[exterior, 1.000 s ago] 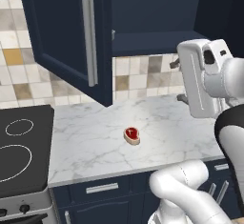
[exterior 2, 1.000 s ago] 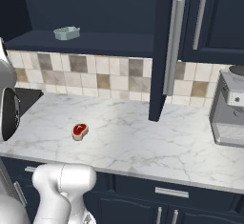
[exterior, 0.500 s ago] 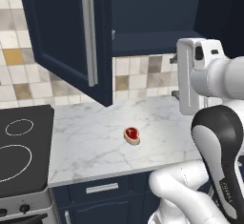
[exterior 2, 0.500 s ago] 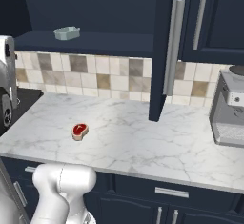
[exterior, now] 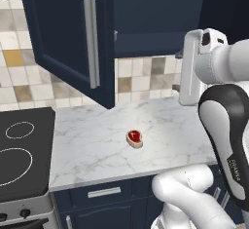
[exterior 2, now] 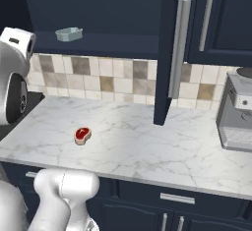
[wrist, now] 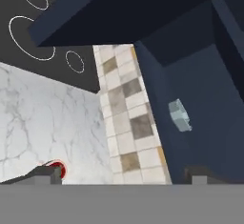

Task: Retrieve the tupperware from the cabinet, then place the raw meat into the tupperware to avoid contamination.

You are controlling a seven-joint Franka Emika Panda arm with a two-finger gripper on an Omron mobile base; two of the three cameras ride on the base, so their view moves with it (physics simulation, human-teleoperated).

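Tupperware (exterior 2: 69,34) sits on the shelf inside the open cabinet (exterior: 68,38), left end, untouched. Raw meat (exterior 2: 82,134) lies alone on the marble tabletop (exterior 2: 147,146), near its front left. So door's open; fetch and transfer both remain. Arm is raised at cabinet height, hand rolled sideways, looking at the tupperware from well apart. Fingers (wrist: 47,173) spread wide, holding nothing.
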